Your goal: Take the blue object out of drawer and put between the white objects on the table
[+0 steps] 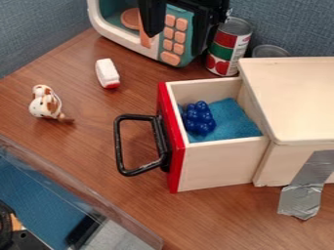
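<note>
The blue object [199, 118] lies in the open drawer [219, 166], on a blue cloth [231, 119], nearer to the red front [171, 146] than to the box [293, 97]. You can see that it is dark and glossy, with round bumps like a bunch of grapes. The drawer sticks out to the left from the box on the right side of the table [98, 146], and its black handle [118, 141] points left. Grey tape [303, 195] runs down the near side of the box onto the table.

Your gripper [153, 19] is at the far edge, in front of the toy microwave [124, 41], well apart from the drawer. You cannot tell how far open it is or whether it has hold of anything.

To the left of the drawer you have the two white objects, apart from each other: a white block [108, 73] with a red near end, close to the microwave, and a white figure [44, 103] with brown spots, farther left and a little nearer to you. Bare table shows between them.

A can [228, 46] with a red and green label stands upright at the far left corner of the box, with a second can [269, 50] partly hidden behind the box. At near left you see a clear bin [85, 195] with blue inside.
</note>
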Controlling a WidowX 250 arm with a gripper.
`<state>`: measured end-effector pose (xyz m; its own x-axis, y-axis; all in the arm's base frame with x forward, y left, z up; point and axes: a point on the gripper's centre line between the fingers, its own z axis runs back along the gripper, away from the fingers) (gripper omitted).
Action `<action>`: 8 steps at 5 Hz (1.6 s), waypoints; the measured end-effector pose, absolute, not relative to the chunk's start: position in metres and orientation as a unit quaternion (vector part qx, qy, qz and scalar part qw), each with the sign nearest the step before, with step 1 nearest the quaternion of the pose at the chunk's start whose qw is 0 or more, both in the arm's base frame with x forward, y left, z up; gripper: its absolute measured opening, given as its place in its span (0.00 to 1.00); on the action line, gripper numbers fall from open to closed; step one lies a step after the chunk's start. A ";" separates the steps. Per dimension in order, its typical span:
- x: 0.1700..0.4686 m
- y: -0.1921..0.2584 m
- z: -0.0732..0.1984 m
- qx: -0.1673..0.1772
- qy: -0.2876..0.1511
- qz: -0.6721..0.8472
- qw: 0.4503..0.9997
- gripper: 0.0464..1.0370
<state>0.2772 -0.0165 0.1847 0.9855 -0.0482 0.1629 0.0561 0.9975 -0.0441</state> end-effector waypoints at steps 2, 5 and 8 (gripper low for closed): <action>0.278 -0.015 0.163 -0.010 -0.058 -0.041 0.997 0.96; 0.289 -0.028 0.118 0.039 -0.051 -0.099 0.993 0.96; 0.307 -0.045 0.098 0.044 -0.060 -0.127 0.989 0.96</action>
<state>0.3074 -0.0446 0.0978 0.9604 -0.2569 0.1077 0.2463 0.9637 0.1030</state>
